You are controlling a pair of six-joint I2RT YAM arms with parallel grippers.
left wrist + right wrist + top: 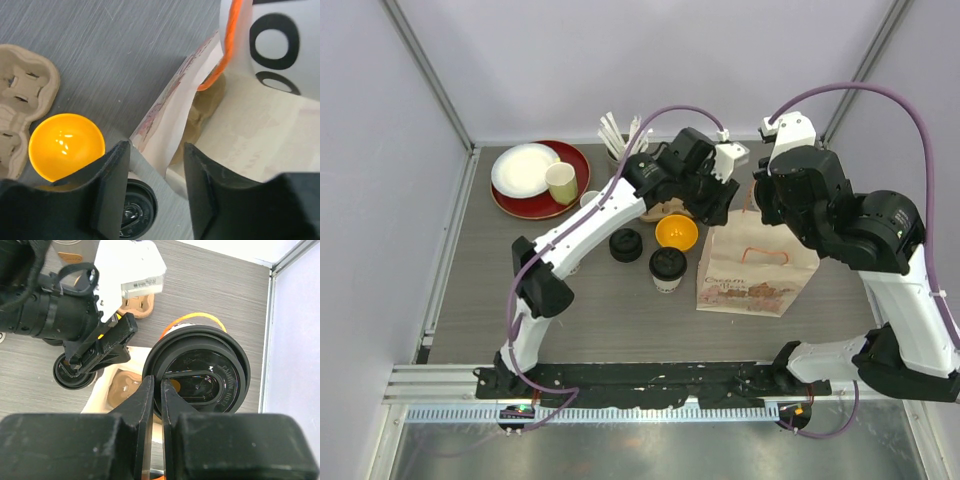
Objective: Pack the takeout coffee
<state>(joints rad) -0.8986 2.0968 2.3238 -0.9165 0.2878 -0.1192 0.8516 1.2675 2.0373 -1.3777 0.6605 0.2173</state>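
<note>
A cream paper cup with a black lid (pixel 200 375) hangs over the open top of the paper bag (pixel 755 265). My right gripper (pixel 157 390) is shut on the rim of its lid. A brown cardboard carrier (pixel 122 387) lies inside the bag. My left gripper (pixel 155 165) is open, and its jaws straddle the bag's left rim (pixel 165 130). In the top view it (pixel 720 205) sits at the bag's upper left corner. A second black-lidded cup (pixel 667 268) stands on the table left of the bag. It also shows in the left wrist view (pixel 132 212).
Another black lid (pixel 626 245) sits further left; I cannot tell what is under it. An orange bowl (pixel 676 232) and a cardboard carrier (pixel 20 95) lie beside the left arm. At the back left is a red plate (pixel 575 165) with a white plate and a pale green mug (pixel 560 182).
</note>
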